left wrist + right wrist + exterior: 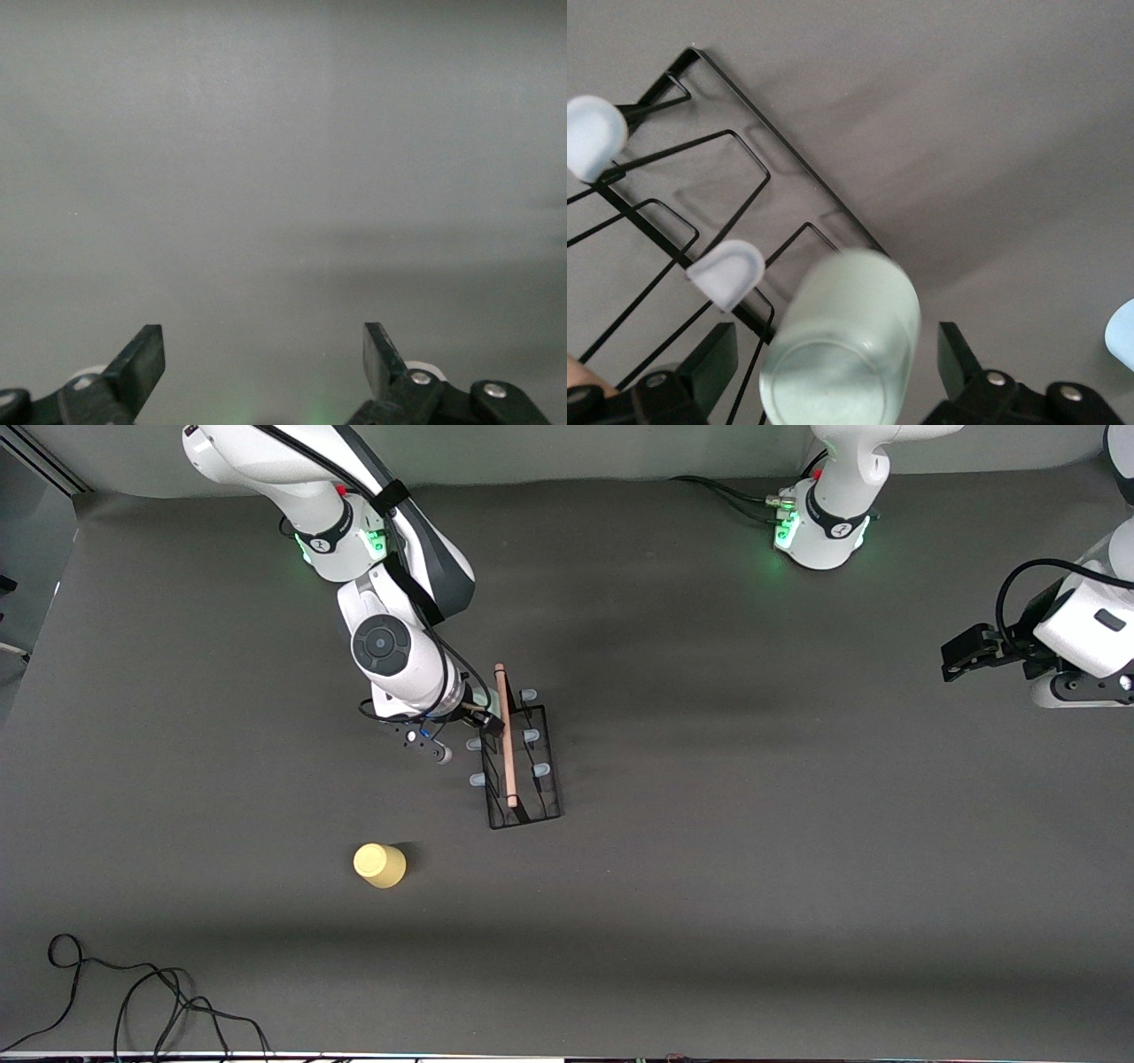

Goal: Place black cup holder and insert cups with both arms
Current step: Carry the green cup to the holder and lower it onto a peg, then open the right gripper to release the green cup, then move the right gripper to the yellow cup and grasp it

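A: Logging the right gripper (831, 332): it's hovering at the black cup holder (523, 766), which is sitting mid-desk. Jaws are spreading wide either side of the grey-green cup (842, 345), not touching it.
B: Cup sitting on a peg?
A: Can't tell. If not, it's probably tipping off and rolling toward the front edge, where the yellow cup (380, 865) is standing. The left gripper (264, 332) is waiting at the left arm's end, jaws wide.

This looks like a robotics lab: two white robot arms (390, 646) are bolted along the edge of a large table (753, 868) covered in plain dark grey matting, with loose black cables (133, 1001) trailing at its near edge.
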`<state>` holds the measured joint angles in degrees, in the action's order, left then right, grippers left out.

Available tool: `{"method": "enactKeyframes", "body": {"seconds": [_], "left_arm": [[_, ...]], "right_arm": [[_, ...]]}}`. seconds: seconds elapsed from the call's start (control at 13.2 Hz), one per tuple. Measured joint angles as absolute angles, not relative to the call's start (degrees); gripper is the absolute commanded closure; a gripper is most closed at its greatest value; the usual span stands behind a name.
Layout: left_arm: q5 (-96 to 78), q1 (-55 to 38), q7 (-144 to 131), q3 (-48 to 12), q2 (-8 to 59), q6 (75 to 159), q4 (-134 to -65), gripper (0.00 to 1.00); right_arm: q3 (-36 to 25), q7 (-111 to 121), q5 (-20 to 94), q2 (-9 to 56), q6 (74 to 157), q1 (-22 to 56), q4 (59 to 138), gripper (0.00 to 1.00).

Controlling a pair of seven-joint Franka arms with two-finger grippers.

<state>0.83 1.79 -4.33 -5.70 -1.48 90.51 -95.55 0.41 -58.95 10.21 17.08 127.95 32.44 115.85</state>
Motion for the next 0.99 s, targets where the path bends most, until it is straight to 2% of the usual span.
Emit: {"method": "enactKeyframes", "body": {"seconds": [0.23, 0.46, 0.61, 0.76, 0.99], "left_arm": [[0.8, 1.8, -4.3, -5.7, -1.0, 90.6, -95.6, 0.00], [0.8, 1.8, -4.3, -5.7, -1.0, 90.8, -95.6, 0.00], [0.9, 1.8, -4.3, -5.7, -0.9, 90.8, -95.6, 0.00], [0.9, 1.8, -4.3, -5.7, -0.9, 90.8, -95.6, 0.00], [0.9, 1.8, -4.3, -5.7, -0.9, 90.8, -95.6, 0.00]], "right_arm": [[-0.9, -58.7, 10.2, 14.8, 124.5, 32.4, 113.8, 0.00], [-4.8, -53.8, 10.1, 12.5, 117.0, 32.3, 108.5, 0.00], [-8.7, -46.4, 10.1, 12.6, 116.5, 32.2, 107.4, 0.00], [-13.1, -38.4, 10.1, 15.4, 118.3, 32.0, 106.6, 0.00], [-16.6, -25.9, 10.2, 23.7, 125.5, 29.8, 103.5, 0.00]]}}
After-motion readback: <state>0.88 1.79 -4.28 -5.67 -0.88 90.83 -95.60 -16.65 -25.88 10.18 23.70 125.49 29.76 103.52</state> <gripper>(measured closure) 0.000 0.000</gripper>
